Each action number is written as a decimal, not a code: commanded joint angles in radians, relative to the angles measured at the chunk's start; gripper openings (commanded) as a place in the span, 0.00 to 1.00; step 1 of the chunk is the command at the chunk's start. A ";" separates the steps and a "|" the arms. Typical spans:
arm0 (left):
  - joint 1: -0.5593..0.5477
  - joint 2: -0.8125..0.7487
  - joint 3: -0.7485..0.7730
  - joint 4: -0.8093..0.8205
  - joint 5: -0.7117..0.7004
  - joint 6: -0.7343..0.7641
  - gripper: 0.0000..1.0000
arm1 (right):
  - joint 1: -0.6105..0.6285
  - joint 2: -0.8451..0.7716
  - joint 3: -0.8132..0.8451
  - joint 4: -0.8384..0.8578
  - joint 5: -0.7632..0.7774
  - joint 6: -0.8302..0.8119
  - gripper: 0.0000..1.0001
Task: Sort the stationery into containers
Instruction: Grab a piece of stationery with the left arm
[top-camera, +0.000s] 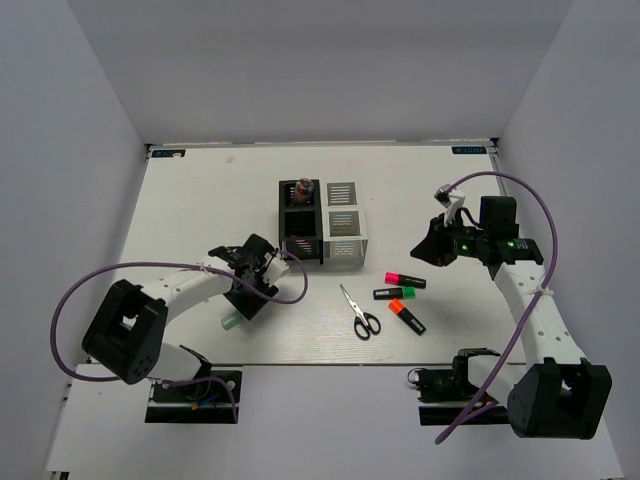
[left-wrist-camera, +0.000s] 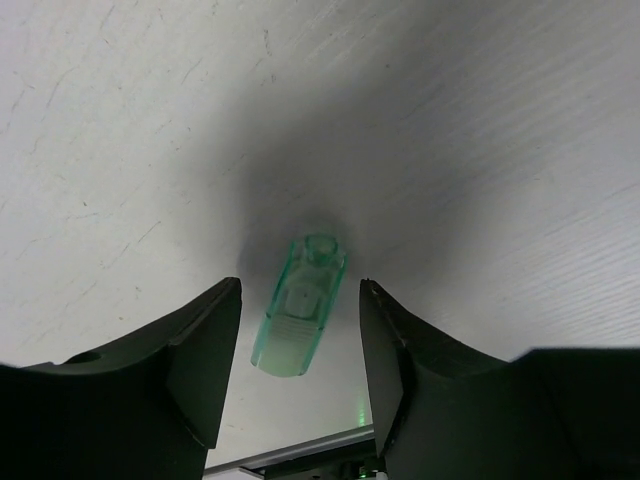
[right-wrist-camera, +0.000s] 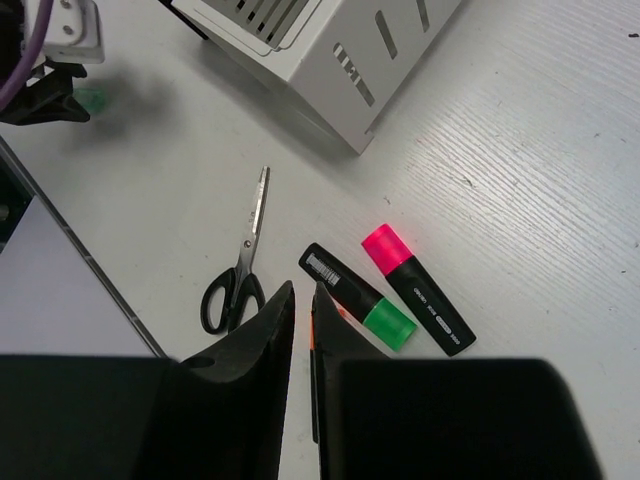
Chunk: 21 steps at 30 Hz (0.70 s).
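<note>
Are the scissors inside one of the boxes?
No, the scissors lie on the table, on the near side of the white box.

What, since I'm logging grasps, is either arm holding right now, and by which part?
Nothing is held. The left gripper stands open around the pale-green glue stick on the table, fingers clear of it; the right gripper is nearly shut on nothing.

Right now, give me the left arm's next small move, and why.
Probably close the left gripper: its open fingers flank the translucent pale-green plastic glue stick lying on the white table, neither finger touching it yet.
</note>
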<state>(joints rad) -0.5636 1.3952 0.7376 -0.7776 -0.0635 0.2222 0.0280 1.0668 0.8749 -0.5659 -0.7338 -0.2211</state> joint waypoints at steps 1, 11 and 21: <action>0.019 0.024 0.025 0.018 -0.013 0.019 0.61 | -0.002 -0.007 0.007 0.008 -0.026 -0.018 0.16; 0.093 0.064 -0.001 0.012 0.062 0.009 0.39 | -0.005 -0.016 0.012 0.001 -0.030 -0.029 0.16; 0.099 -0.074 0.101 -0.034 0.235 -0.092 0.00 | -0.005 -0.031 0.009 -0.006 -0.058 -0.053 0.49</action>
<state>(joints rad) -0.4637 1.4574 0.7811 -0.8146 0.0574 0.1902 0.0265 1.0611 0.8749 -0.5770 -0.7483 -0.2470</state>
